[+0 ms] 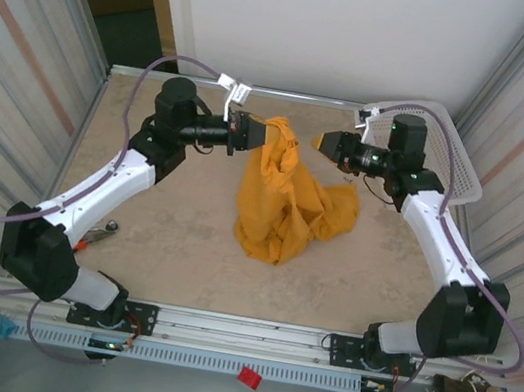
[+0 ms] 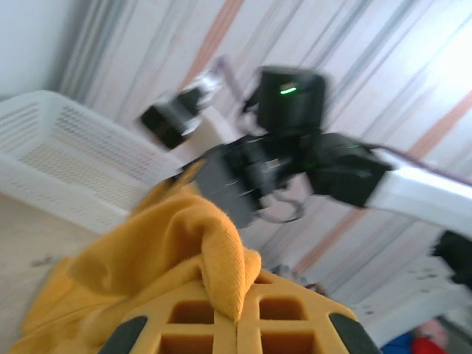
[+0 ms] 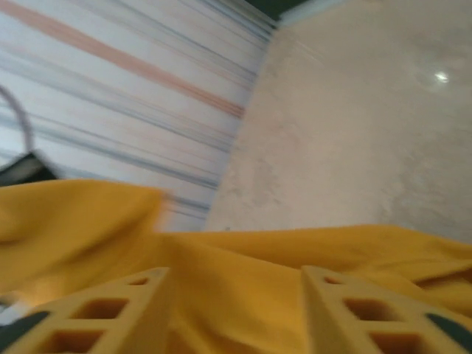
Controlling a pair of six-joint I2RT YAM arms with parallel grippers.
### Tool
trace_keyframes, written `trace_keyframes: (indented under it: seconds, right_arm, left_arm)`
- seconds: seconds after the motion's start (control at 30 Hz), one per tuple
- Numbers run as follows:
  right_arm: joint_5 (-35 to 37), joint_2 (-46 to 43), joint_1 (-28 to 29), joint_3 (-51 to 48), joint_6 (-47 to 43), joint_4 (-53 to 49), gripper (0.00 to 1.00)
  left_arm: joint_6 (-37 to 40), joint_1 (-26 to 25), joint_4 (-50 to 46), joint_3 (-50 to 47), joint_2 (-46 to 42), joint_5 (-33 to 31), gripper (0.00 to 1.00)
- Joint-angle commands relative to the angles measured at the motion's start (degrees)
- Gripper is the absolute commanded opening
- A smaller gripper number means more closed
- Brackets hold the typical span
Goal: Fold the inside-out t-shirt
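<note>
Dangling in a crumpled bunch, the mustard orange-yellow cotton t-shirt (image 1: 286, 205) sits mid-table, its top lifted and its lower folds heaped on the beige tabletop (image 1: 165, 230). The left gripper (image 1: 265, 134) has its fingers pressed together on a ridge of cloth at the shirt's peak, a firm pinch by the look of the left wrist view. The right gripper (image 1: 318, 141) hovers just beside that peak, fingers spread apart with fabric in front of them and nothing clamped. My read is that the task is barely begun: no flat spread, no fold, sleeves and hem lost in the heap. Everything is left to do: spreading, smoothing, folding. A white mesh basket (image 1: 461, 160) waits at the far right corner.
</note>
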Motion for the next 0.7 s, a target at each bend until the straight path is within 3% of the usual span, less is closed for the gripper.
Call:
trace_keyframes:
  seconds: [0.0,0.17,0.37,0.5,0.67]
  right_arm:
    - [3.3,-2.5,0.6,1.2,-2.6,-2.8,0.55]
    - [8.7,-13.2,1.5,-1.8,-2.1,-7.2,0.57]
    - [17.7,-21.7,8.5,-1.9,-1.1,-10.5,0.58]
    - [22.5,-22.6,13.4,-1.3,-1.3,-11.1,0.73]
    - [23.7,-17.9,17.1,-1.3,-0.8,-8.1,0.66]
  left_arm:
    - [-14.1,-0.2,16.3,-0.8,-0.5,8.7,0.00]
    - [-15.6,-0.2,17.1,-0.3,0.5,7.8,0.00]
    - [-13.2,-0.1,12.8,0.1,0.5,4.7,0.00]
    - [-13.3,0.1,12.2,0.2,0.5,3.7,0.00]
    - [-13.3,0.2,11.5,0.4,0.5,3.3,0.00]
